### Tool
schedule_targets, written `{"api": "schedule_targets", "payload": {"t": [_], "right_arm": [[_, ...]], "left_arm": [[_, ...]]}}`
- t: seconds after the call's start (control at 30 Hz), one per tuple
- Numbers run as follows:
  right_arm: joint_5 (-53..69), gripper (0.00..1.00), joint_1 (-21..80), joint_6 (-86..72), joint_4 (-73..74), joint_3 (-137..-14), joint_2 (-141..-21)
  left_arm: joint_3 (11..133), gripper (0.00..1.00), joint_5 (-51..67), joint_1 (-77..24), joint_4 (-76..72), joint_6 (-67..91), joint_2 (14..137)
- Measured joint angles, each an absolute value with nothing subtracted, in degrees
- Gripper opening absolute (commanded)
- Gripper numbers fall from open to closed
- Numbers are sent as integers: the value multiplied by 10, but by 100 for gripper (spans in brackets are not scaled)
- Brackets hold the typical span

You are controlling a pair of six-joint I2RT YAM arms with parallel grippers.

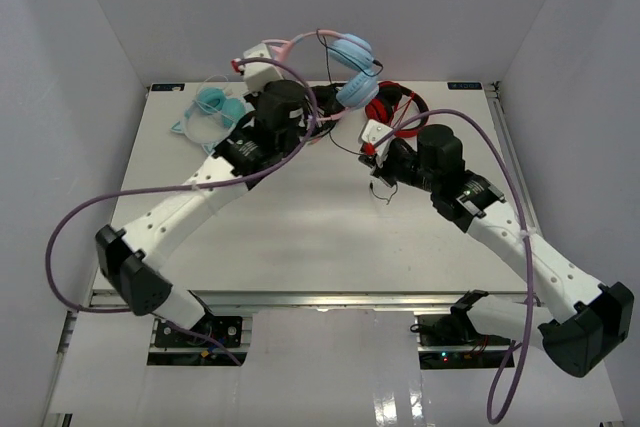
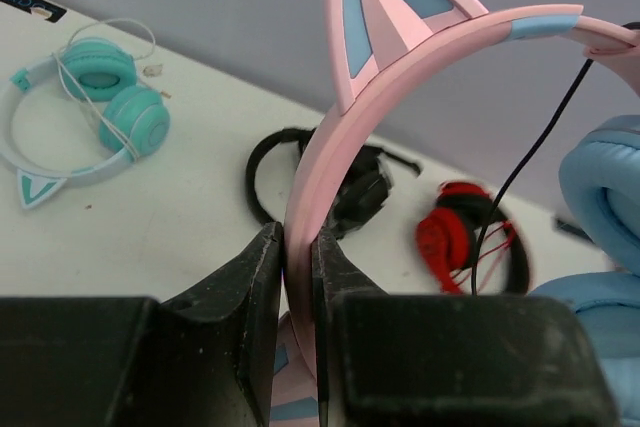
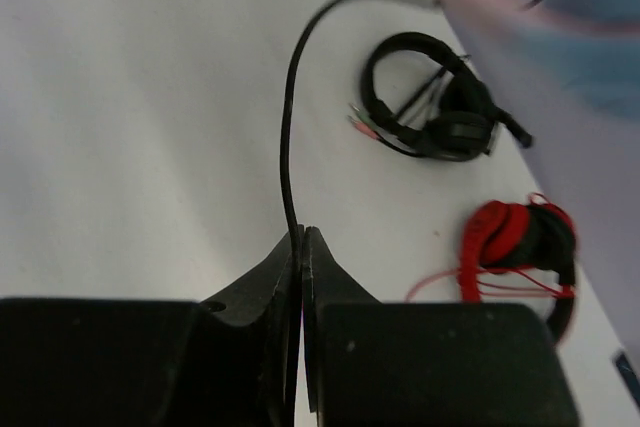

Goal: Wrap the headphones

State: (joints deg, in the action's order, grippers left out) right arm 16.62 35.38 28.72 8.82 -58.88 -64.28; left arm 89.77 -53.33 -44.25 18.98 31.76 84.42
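The headphones hang above the table's far edge, left gripper clamped on the pink headband, right gripper pinching the limp cable. They look light and springy; the band seems the safest hold.

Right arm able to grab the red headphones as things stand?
Probably not yet. The right gripper is shut on the cable, so it must let go first. The red headphones lie close by on the table.

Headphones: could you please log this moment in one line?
left gripper: shut on headband | right gripper: shut on cable | headphones: aloft
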Motion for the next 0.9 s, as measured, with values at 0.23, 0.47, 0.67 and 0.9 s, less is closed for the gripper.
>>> {"api": "schedule_targets", "payload": {"t": [0.23, 0.47, 0.67, 0.9], "right_arm": [[6, 8, 348, 440, 176, -633, -610], [-47, 8, 338, 485, 173, -622, -617], [10, 15, 283, 460, 156, -583, -630], [154, 18, 209, 402, 136, -582, -640]], "left_arm": [[883, 0, -488, -444, 202, 227, 981], [749, 0, -333, -453, 176, 214, 926], [633, 0, -186, -454, 126, 207, 813], [576, 0, -45, -452, 86, 197, 725]]}}
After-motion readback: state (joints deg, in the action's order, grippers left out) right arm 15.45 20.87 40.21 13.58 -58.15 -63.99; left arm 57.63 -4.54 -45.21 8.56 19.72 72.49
